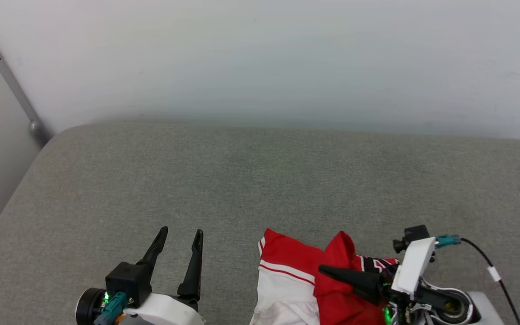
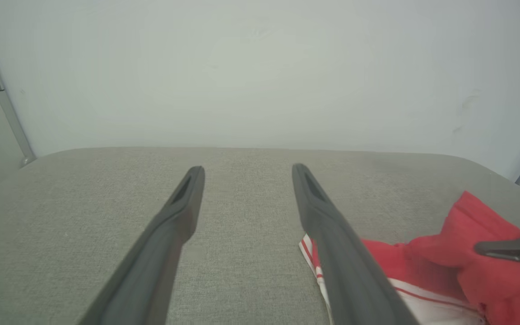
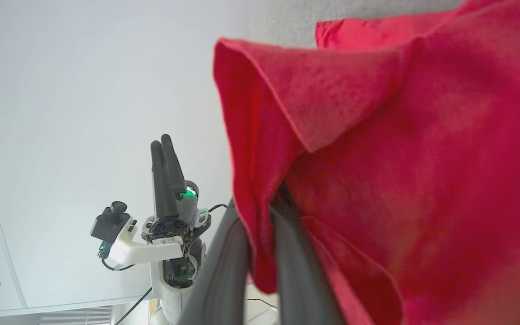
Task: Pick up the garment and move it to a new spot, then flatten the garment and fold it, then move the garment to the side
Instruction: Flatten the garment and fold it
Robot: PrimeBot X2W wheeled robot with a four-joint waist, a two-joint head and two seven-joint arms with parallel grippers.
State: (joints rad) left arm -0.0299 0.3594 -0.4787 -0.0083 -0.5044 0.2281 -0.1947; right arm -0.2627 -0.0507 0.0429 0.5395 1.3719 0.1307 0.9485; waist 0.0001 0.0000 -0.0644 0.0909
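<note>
- Grey padded surface [image 1: 260,180]: carries the garment.
- Garment [image 1: 287,258]: bunched at the near edge, right of ctr; red fold raised, white sleeve lying flat.
- R gripper [image 1: 325,271]: fingers pinched tight on garment's red fold.
- L gripper [image 1: 182,231]: jaws spread wide, nothing btwn them, left of garment, apart.
</note>
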